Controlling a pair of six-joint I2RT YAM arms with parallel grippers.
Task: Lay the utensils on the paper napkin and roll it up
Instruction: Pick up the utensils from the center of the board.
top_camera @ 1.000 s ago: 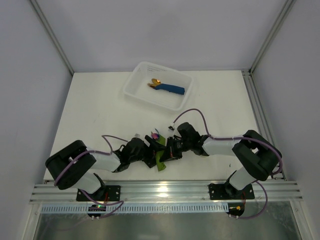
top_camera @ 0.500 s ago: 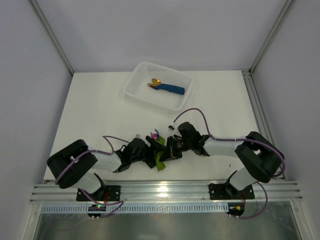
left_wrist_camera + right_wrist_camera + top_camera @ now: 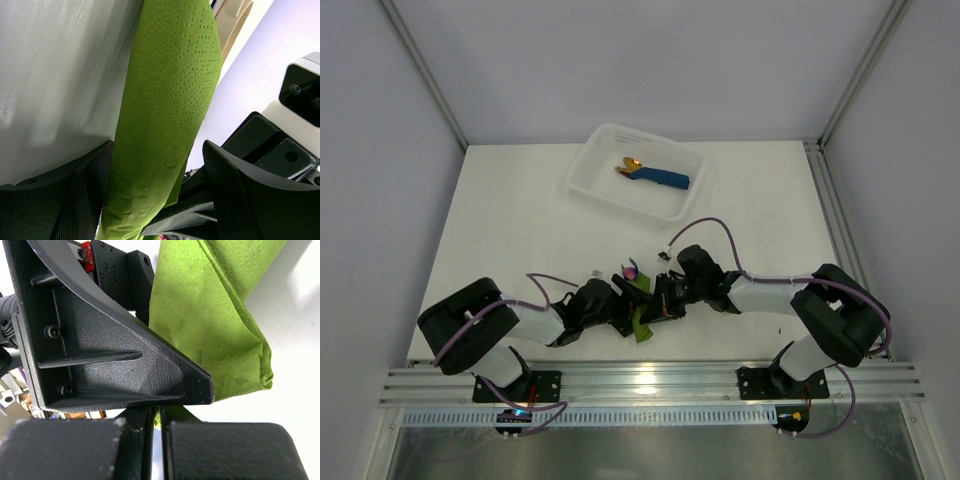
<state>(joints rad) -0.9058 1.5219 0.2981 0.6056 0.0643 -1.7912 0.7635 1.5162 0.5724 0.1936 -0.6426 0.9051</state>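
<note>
The paper napkin [image 3: 640,325] is rolled into a lime-green tube near the front of the table, between both grippers. In the left wrist view the roll [image 3: 170,100] runs between my left gripper's [image 3: 157,145] fingers, which close on its sides. My left gripper [image 3: 620,312] and right gripper [image 3: 655,305] meet over the roll. In the right wrist view my right gripper [image 3: 160,440] is almost fully shut, with a sliver of green napkin [image 3: 210,330] in the slit. A left gripper finger [image 3: 100,355] crosses that view. Iridescent utensil tips [image 3: 631,270] stick out of the roll's far end.
A white tray [image 3: 590,165] stands at the back and holds a blue rolled napkin with gold cutlery [image 3: 665,179]. A beige piece [image 3: 235,20] shows beyond the roll's far end. The metal rail [image 3: 650,380] with the arm bases runs along the near edge.
Almost nothing has changed. The left arm has edged slightly right towards the roll, and both grippers stay at the napkin.
</note>
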